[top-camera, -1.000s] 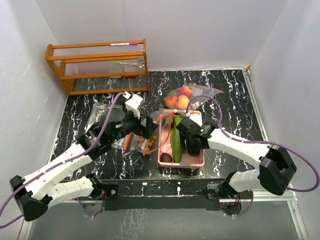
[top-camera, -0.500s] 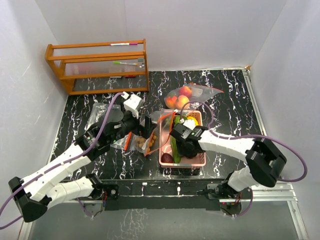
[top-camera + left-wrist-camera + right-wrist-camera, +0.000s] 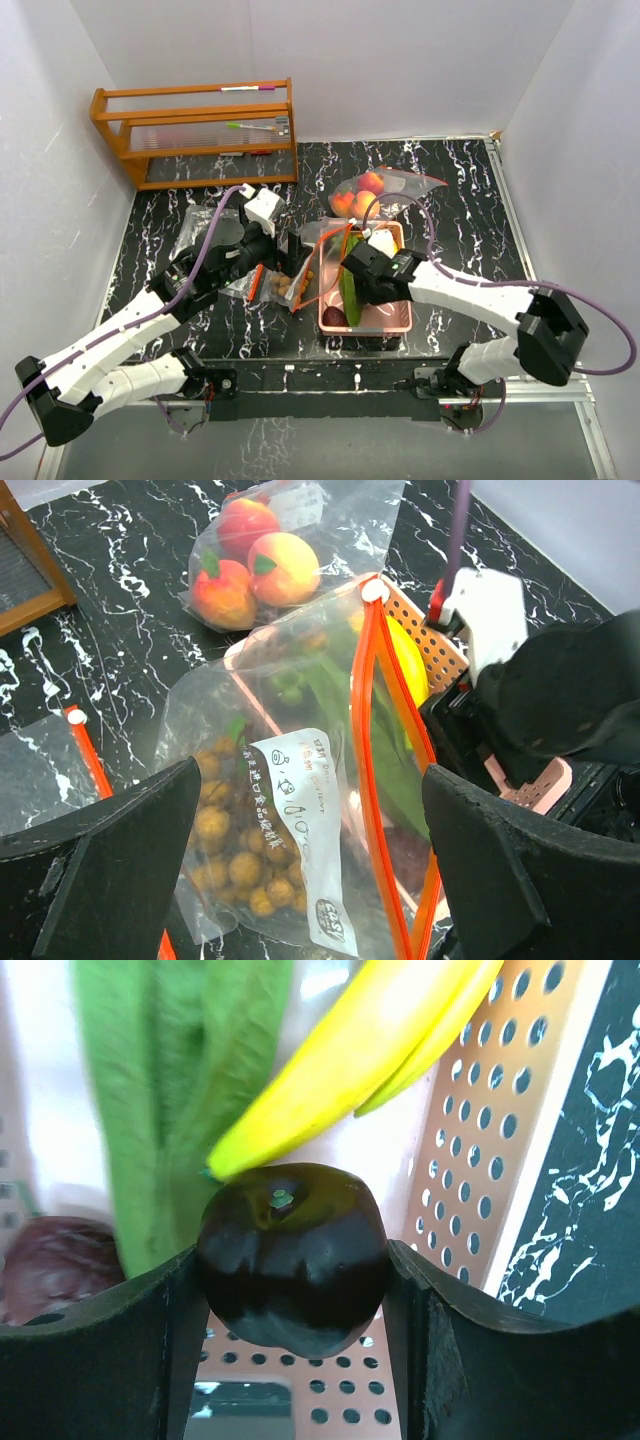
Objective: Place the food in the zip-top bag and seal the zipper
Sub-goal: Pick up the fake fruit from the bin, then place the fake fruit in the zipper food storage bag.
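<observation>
Longans (image 3: 225,850) in zip-top bag (image 3: 300,780); right gripper (image 3: 295,1295) pinches dark purple fruit (image 3: 290,1250) over basket (image 3: 470,1160) at bag's 3 o'clock; left gripper (image 3: 310,880) spread. Bananas (image 3: 340,1070), cucumbers (image 3: 150,1110), sealing left.

- The top external camera sits high behind the arm bases and looks down and forward over the whole marbled table (image 3: 470,200), as far as the wooden rack (image 3: 195,130) by the back wall.
- The left wrist camera looks out over the left gripper (image 3: 312,810), close above a clear zip-top bag (image 3: 290,780), and faces the pink basket (image 3: 425,645) and the right arm (image 3: 570,700).
- The right wrist camera is nearest of all. It points down into the basket past the right gripper (image 3: 292,1285), with a dark purple fruit (image 3: 292,1240) filling mid-frame.
- All three views share the basket, and the top and left wrist views also share the bag of peaches (image 3: 365,195).
</observation>
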